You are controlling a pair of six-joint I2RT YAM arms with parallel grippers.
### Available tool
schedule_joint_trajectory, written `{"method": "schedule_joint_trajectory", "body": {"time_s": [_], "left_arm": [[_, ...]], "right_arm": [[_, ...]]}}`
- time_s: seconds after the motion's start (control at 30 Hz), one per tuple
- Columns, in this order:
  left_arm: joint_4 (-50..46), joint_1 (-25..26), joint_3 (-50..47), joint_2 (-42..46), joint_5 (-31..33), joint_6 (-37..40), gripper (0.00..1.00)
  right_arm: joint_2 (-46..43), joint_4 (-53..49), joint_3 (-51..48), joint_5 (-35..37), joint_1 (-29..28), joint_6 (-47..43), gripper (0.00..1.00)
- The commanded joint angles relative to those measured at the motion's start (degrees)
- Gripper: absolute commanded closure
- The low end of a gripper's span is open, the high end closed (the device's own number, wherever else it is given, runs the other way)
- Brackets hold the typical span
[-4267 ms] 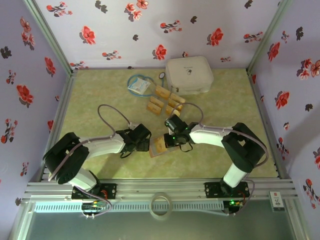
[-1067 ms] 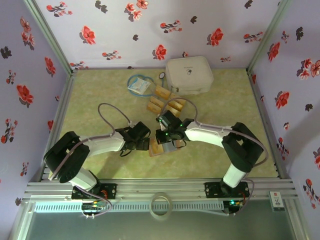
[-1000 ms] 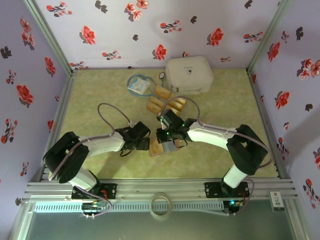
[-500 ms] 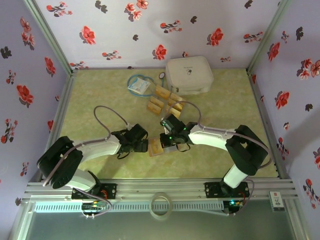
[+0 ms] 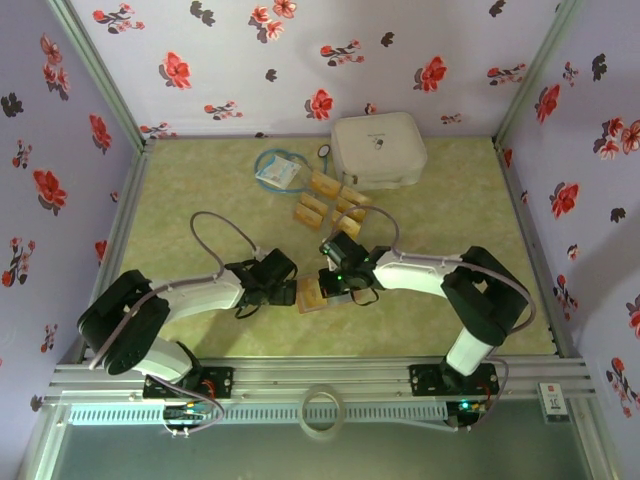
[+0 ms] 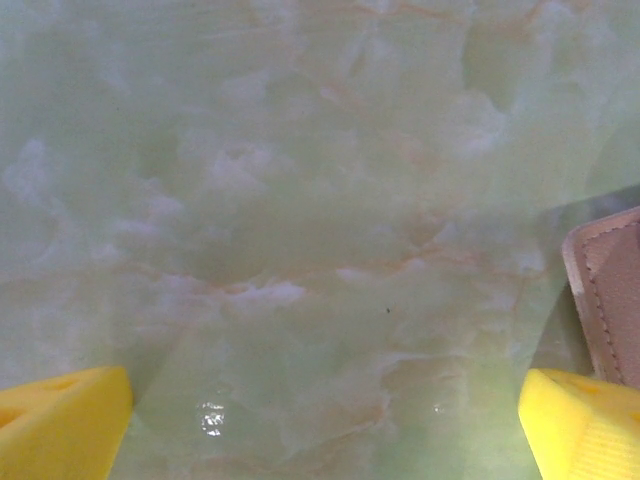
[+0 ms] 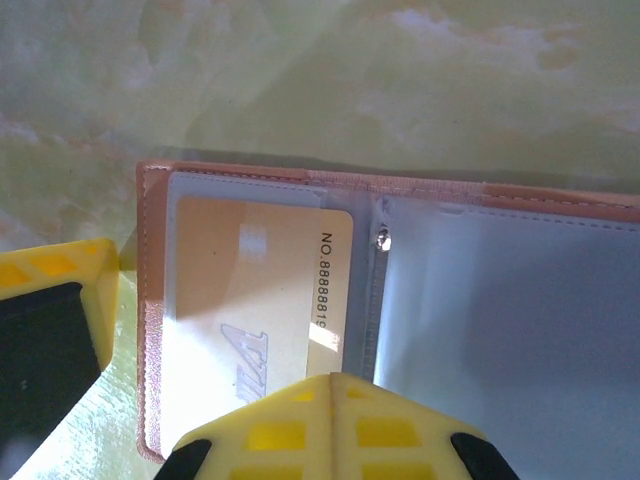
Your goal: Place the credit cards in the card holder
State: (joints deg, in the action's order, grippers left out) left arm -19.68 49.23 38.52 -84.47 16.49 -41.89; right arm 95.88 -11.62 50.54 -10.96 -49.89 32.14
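Note:
The reddish-brown card holder [image 5: 312, 297] lies open on the table between my two grippers. In the right wrist view its left pocket holds one golden-tan credit card [image 7: 250, 290], and its grey-blue right pocket [image 7: 510, 320] shows nothing inside. My right gripper [image 7: 335, 385] is shut, its yellow tips together over the card's near edge by the spine. My left gripper [image 6: 322, 435] is open over bare table, its right finger [image 6: 585, 425] beside the holder's left edge [image 6: 608, 300]. Several more credit cards [image 5: 330, 205] lie loose farther back.
A large white rounded case [image 5: 379, 149] stands at the back, close to the loose cards. A blue-white packet [image 5: 277, 172] with a looped cord lies left of them. Patterned walls close in the green table [image 5: 180, 200] on three sides.
Over the last second my right gripper has come back a little toward me and is still moving over the open holder. The left gripper has stayed at the holder's left edge.

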Motion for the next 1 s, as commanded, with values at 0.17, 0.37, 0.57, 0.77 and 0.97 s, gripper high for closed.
{"method": "schedule_joint_trajectory", "body": {"time_s": [0.17, 0.37, 0.57, 0.77, 0.97], "left_arm": [[0.68, 0.43, 0.95, -2.88, -0.77, -0.38, 0.00], [1.20, 0.44, 1.29, -3.95, -0.93, -0.11, 0.00], [1.89, 0.51, 1.32, -4.49, -1.10, -0.11, 0.00], [1.41, 0.43, 1.43, -3.35, -0.61, 0.34, 0.00], [-0.90, 0.29, 1.98, 0.01, 0.63, 0.90, 0.00]], "right_arm": [[2.51, 1.06, 0.87, -1.43, -1.31, 1.09, 1.00], [3.16, 1.25, 1.35, -1.68, -1.84, 1.42, 1.00], [2.86, 0.97, 2.27, -2.35, -2.06, 1.55, 1.00], [-2.59, -4.72, 4.51, 0.75, -1.80, -0.47, 0.92], [-7.72, -10.65, 6.58, 3.22, 0.15, -3.01, 0.66]]}}
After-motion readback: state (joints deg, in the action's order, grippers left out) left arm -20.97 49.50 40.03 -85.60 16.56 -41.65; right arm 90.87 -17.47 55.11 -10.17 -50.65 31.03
